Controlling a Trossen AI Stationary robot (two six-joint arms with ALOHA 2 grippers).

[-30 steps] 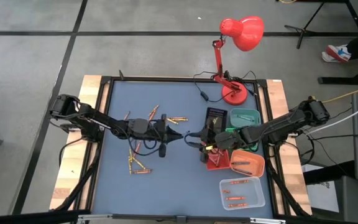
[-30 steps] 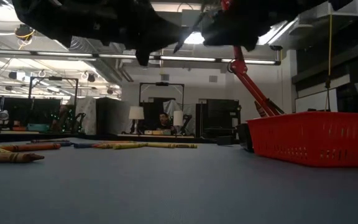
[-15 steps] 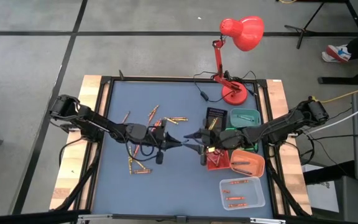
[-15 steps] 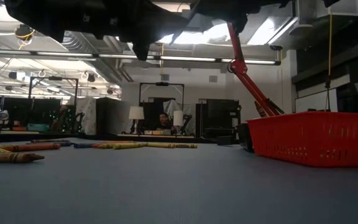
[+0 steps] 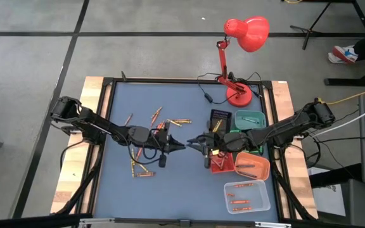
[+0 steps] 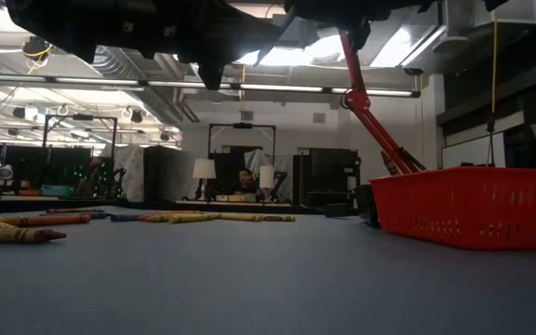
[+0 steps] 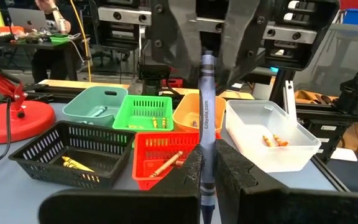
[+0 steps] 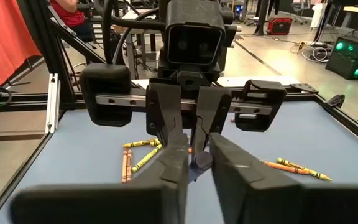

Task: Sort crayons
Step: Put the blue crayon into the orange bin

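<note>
My left end effector (image 7: 207, 177) is clamped tight on a blue crayon (image 7: 206, 118), holding it lengthwise out over the middle of the tabletop (image 5: 182, 183), well clear of the surface. My right end effector (image 8: 196, 163) faces it head-on, its fingers (image 8: 174, 163) drawn in around the crayon's far tip, though I cannot tell whether they press on it. From above, the two meet near the tabletop's centre, left end effector (image 5: 177, 145) and right end effector (image 5: 195, 140) tip to tip. Behind my left arm, loose crayons (image 5: 146, 147), mostly orange with some yellow, lie scattered on the blue surface. Behind my right arm stand the small trays: a black tray (image 7: 73, 144) with yellow crayons, a red tray (image 7: 160, 146) with an orange one, a green tray (image 7: 143, 112), a teal tray (image 7: 95, 102), an orange tray (image 7: 191, 121) and a clear tray (image 7: 272, 124) holding orange crayons. A red desk lamp (image 5: 241, 38) stands at the far edge.
</note>
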